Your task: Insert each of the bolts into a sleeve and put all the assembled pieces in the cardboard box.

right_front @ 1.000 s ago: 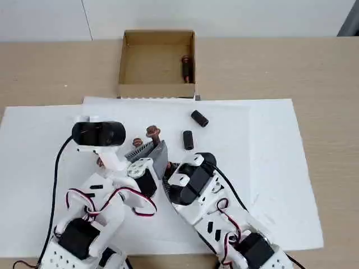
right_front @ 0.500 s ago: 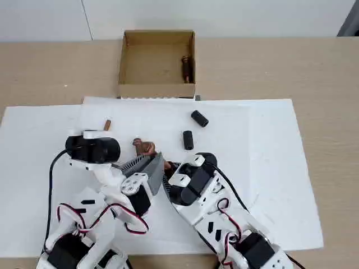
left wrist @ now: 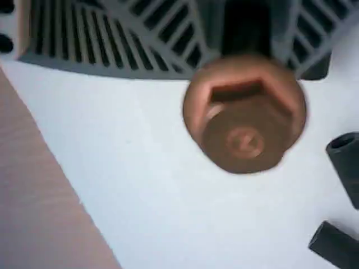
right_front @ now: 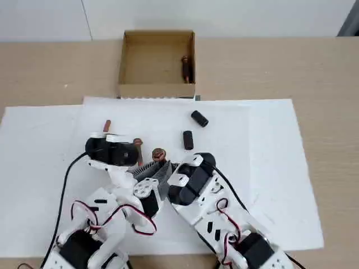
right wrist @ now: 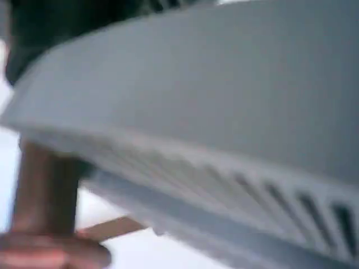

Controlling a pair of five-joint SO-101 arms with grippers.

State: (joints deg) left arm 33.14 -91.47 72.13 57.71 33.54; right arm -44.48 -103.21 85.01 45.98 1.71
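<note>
The left pincer (right_front: 158,162) is closed on a hexagon-headed copper-coloured metal bolt (right_front: 159,153), head turned up, above the white paper sheet (right_front: 269,168). Its wrist view shows two black cylindrical sleeves (left wrist: 344,168) near. The high view shows also the brown cardboard box (right_front: 128,61) beyond. The left arm (right_front: 106,208) is folded low, with the right arm (right_front: 197,180) just beside.

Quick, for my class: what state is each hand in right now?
Left hand: closed, holding a bolt.
Right hand: cannot be told.
</note>
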